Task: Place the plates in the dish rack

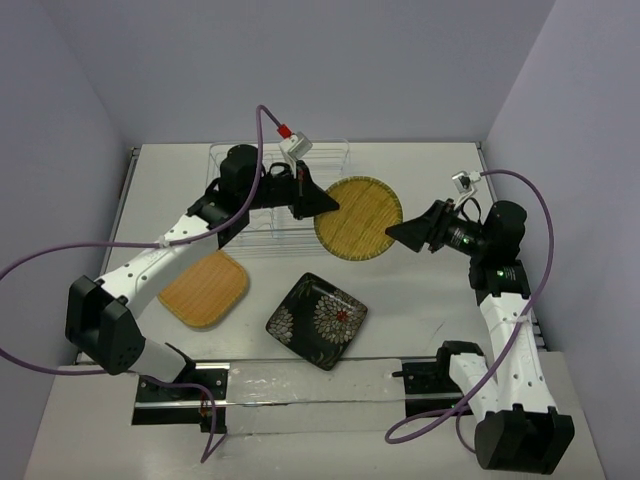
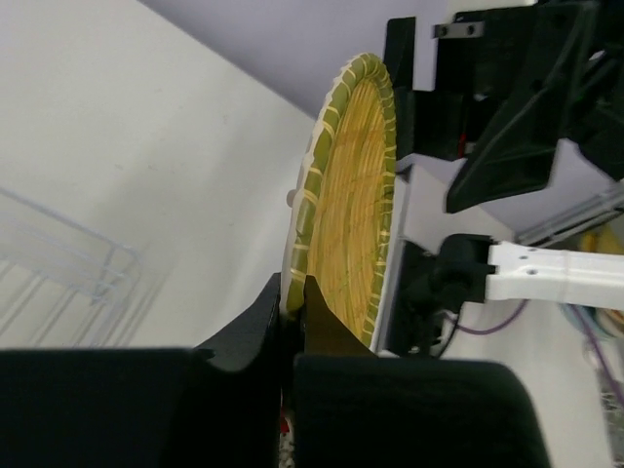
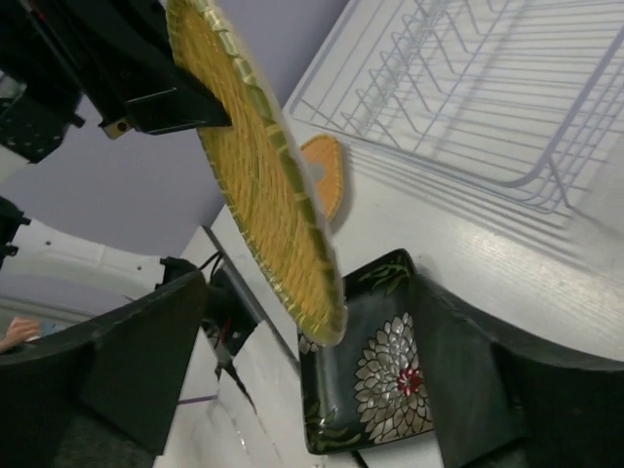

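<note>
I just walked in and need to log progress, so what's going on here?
The left gripper is shut on the rim of the yellow plate, holding it in the air beside the dish rack. The right gripper is open at the opposite edge. The black plate and bamboo plate lie on the table; no plate shows in the rack.

White arm links (image 1: 150, 265), black joints (image 1: 100, 320), purple cables (image 1: 262, 135), red-white plug (image 1: 286, 131).
</note>
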Robot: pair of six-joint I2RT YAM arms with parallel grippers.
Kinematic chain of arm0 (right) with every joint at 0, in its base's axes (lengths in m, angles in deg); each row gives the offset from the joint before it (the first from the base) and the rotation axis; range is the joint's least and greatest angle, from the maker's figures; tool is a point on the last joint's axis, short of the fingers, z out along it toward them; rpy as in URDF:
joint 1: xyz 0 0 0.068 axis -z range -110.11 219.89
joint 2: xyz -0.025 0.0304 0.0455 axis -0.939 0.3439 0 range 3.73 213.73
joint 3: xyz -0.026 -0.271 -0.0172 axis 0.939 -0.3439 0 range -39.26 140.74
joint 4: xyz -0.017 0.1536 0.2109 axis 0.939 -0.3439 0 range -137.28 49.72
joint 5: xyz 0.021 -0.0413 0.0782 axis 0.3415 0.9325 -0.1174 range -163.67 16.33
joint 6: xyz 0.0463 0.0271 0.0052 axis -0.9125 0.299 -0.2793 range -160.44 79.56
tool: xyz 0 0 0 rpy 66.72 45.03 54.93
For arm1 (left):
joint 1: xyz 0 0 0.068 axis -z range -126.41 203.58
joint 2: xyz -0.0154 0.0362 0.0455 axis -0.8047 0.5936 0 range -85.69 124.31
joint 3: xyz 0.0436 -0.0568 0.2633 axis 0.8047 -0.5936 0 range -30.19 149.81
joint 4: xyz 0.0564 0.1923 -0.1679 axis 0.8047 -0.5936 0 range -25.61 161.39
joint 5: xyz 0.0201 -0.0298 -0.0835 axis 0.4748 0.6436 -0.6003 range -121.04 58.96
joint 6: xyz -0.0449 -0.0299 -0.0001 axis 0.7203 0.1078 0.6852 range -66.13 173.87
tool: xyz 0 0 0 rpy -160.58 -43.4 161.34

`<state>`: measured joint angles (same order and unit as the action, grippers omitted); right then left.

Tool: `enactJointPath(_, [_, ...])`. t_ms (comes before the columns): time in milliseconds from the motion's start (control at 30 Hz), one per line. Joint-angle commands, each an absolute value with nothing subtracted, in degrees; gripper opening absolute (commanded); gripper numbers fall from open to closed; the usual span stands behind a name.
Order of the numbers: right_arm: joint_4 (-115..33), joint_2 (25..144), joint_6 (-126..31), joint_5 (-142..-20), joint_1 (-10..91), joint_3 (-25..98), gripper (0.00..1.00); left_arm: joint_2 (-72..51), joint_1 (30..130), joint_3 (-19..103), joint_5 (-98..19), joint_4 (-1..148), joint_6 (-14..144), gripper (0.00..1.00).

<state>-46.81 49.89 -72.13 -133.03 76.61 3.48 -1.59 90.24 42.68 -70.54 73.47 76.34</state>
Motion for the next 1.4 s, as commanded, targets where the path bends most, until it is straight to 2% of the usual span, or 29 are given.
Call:
enactJointPath(0, [-44.6,50.8,-71.1,-129.8,76.7,7.1,0.95,-5.1,90.2,50.8,-61.3,71.7,63.1,0.0])
enactJointPath(167, [-48.7,50.4,-67.8,-123.6,79.1,8.2,0.98,-2.1,84.7,62.1,-61.3,60.8,45.0,0.0])
enactJointPath(333, [-59.0,51.2,-61.1,-106.7,80.3,12.5,0.99,4.0,73.2,74.3,-69.2,48.8,24.9,0.0])
enactJointPath(467, [-62.9,52.9,-59.5,-97.9,80.3,14.4,0.99,7.7,69.9,77.1,-64.7,38.7,5.0,0.0])
enactJointPath(600, [-65.4,55.5,-59.3,-96.5,80.3,17.0,0.98,13.1,67.4,81.7,-60.3,33.0,-7.0,0.0])
enactJointPath(767, [-67.1,58.0,-60.2,-95.9,80.3,19.4,0.98,22.9,62.2,94.6,-63.4,21.3,-15.2,0.0])
enactJointPath(967, [-67.8,58.6,-61.1,-95.1,80.3,20.1,0.98,25.1,61.8,89.7,-57.5,27.9,-23.1,0.0])
enactJointPath(1367, [-70.9,62.3,-62.2,-94.2,80.4,23.2,0.97,30.0,62.9,86.6,-58.3,31.8,-30.5,0.0])
